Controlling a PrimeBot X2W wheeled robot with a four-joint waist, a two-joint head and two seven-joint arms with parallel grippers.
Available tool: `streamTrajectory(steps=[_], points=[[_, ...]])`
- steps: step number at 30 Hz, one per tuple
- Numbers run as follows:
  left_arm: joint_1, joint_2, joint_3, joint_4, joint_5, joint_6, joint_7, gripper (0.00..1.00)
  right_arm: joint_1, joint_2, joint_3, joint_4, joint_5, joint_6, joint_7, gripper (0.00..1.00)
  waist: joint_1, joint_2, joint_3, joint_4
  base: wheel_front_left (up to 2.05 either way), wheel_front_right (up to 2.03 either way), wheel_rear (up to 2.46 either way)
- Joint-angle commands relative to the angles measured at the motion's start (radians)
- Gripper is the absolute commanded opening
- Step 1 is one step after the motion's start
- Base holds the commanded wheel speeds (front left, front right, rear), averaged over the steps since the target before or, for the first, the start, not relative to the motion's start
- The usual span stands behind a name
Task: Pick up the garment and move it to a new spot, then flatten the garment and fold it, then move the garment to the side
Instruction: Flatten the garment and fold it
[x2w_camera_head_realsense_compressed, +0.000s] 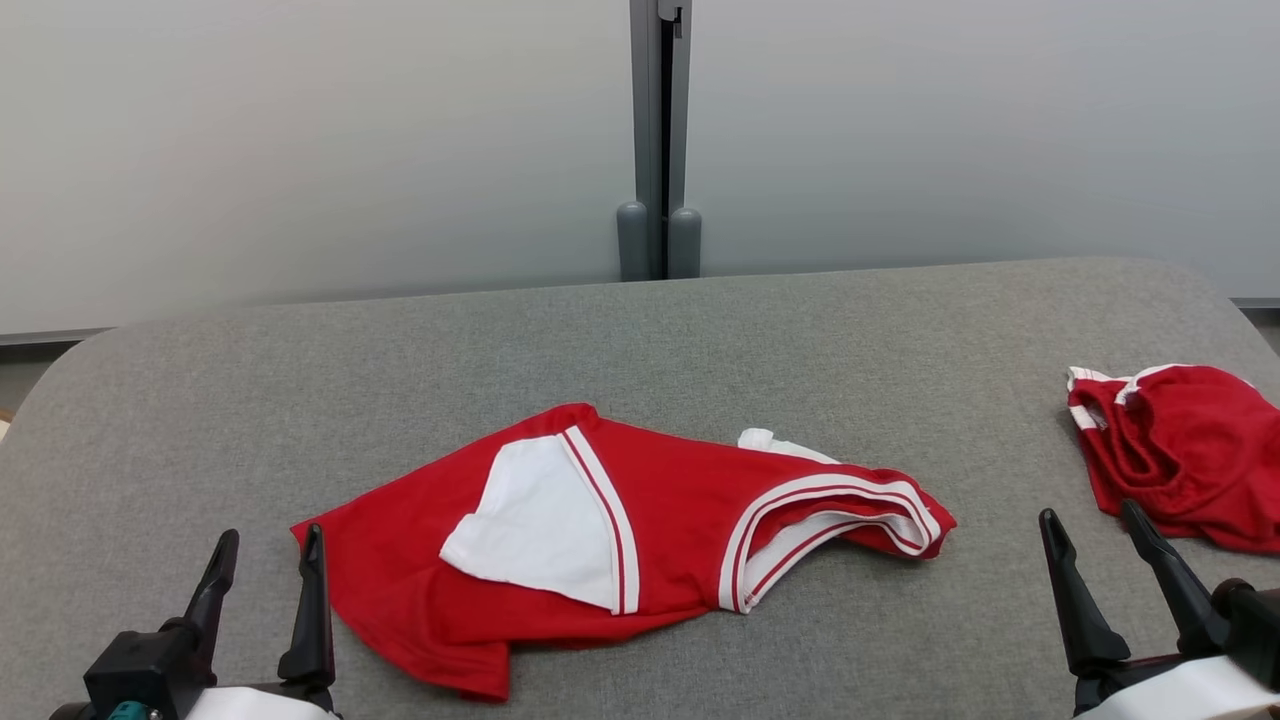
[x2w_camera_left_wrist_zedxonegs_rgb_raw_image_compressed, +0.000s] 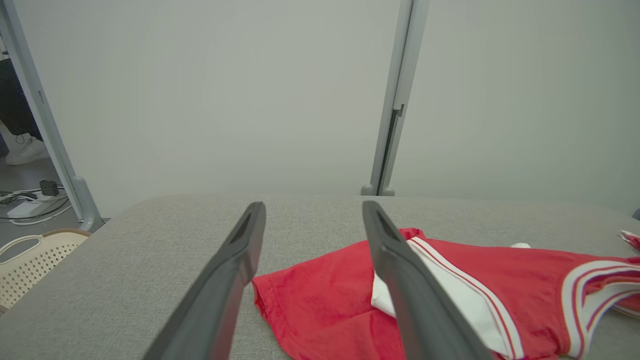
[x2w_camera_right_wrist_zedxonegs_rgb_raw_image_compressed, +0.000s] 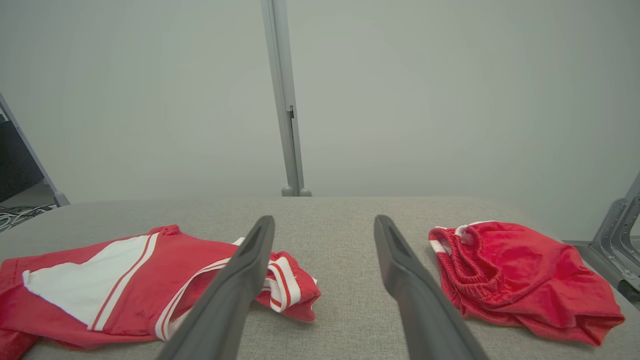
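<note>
Head view: the red-and-white jersey (x2w_camera_head_realsense_compressed: 680, 510) lies crumpled at the middle of the desk (x2w_camera_head_realsense_compressed: 800, 330), long axis left to right. Its hem corner is just ahead of the left gripper (x2w_camera_head_realsense_compressed: 272, 535), jaws apart. The right gripper (x2w_camera_head_realsense_compressed: 1088, 512), jaws apart too, sits nearer the red shorts (x2w_camera_head_realsense_compressed: 1190, 450).

Left wrist view: jersey ahead and right, bare desk to the left.

Right wrist view: jersey's striped end ahead-left, open room between the garments.

No lettering, number, brand mark, label or sign can be read on anything in the three views.

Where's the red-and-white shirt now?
Head view: the shirt lies crumpled at the table centre, its left corner by the left gripper, red shorts off to its right.
</note>
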Motion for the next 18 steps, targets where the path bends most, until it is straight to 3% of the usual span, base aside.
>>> streamTrajectory(steps=[1,9,18], points=[[-0.002,0.008,-0.002,-0.003,0.0,0.006,0.003,1.0,-0.005,-0.004,-0.003,-0.003,0.007,0.0,-0.004,1.0,0.0,0.0,0.0,0.001,0.0,0.0,0.0],[-0.016,-0.005,-0.035,0.019,-0.008,-0.012,0.025,1.0,-0.013,0.001,-0.004,-0.009,0.005,0.0,0.0,1.0,0.0,0.0,0.011,0.009,0.0,0.0,0.0],[-0.005,-0.085,-0.136,0.226,-0.086,-0.1,0.082,1.0,-0.024,0.013,0.019,-0.011,0.008,0.0,0.003,1.0,0.0,0.0,0.06,0.002,0.0,0.0,0.0]])
